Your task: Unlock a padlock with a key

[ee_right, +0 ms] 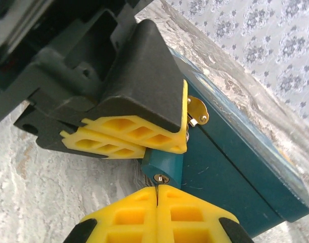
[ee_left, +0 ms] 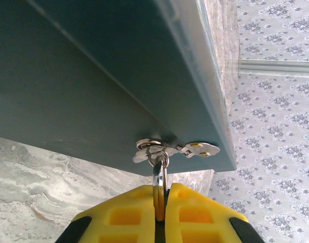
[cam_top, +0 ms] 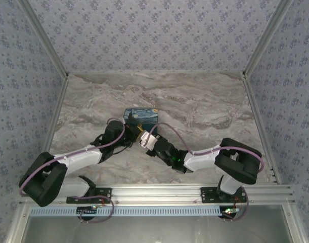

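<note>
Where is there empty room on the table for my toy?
Bare table lies behind the box up to the back wall, and on both sides out to the side walls. In front of the box it's crowded: left tool on the padlock, right tool on the key.

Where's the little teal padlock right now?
Centre of the right wrist view, against the tin box: the padlock is clamped in the left gripper, with the right gripper shut just beneath it.

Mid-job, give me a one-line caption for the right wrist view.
Right gripper, shut, meets the keyhole end of the teal padlock that the left gripper holds at the box front.
</note>
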You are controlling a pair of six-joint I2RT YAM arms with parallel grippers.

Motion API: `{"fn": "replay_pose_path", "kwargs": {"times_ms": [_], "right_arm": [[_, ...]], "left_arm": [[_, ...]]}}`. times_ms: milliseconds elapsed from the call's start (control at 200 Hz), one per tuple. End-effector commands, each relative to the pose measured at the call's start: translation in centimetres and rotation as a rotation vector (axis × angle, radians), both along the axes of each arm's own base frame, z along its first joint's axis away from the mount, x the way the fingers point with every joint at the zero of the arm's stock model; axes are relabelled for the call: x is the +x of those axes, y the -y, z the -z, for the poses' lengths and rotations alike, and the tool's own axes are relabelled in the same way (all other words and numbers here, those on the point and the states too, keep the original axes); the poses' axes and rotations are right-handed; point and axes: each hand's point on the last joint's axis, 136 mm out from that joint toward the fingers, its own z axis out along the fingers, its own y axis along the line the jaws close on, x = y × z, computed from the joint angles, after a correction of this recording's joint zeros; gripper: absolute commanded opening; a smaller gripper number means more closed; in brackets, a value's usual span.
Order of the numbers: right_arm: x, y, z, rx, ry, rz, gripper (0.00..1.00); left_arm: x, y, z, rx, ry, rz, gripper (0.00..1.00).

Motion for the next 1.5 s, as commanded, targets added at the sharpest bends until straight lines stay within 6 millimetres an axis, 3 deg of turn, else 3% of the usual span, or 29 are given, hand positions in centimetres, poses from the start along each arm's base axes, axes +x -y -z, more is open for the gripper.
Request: {"fn": "replay_pose_path", "kwargs": {"times_ms": [0, 400, 695, 904, 1169, 1499], "right_arm": [[0.7, 0.1, -1.2, 0.172, -0.080, 0.086, 0.00], [0.3, 0.4, -0.5, 0.254, -0.205, 0.094, 0.00], [0.5, 1.6, 0.7, 0.328, -0.335, 0.120, 0.00], [0.7, 2.6, 1.7, 0.342, -0.385, 0.147, 0.00], [0.8, 3.5, 2.5, 0.389, -0.462, 0.172, 0.00], [1.0, 4.6, 3.3, 0.558, -0.641, 0.232, 0.00]], "left_arm": [[0.0, 1.1, -1.1, -0.034, 0.012, 0.033, 0.00], [-0.1, 1.2, -1.2, -0.020, 0.024, 0.046, 0.00], [-0.2, 0.9, -1.6, 0.021, 0.045, 0.058, 0.29], [-0.6, 0.2, -1.8, 0.066, 0.053, 0.062, 0.38], [-0.4, -1.8, -3.1, 0.215, 0.094, 0.062, 0.50], [1.6, -6.0, -2.8, 0.327, 0.081, 0.046, 0.81]]}}
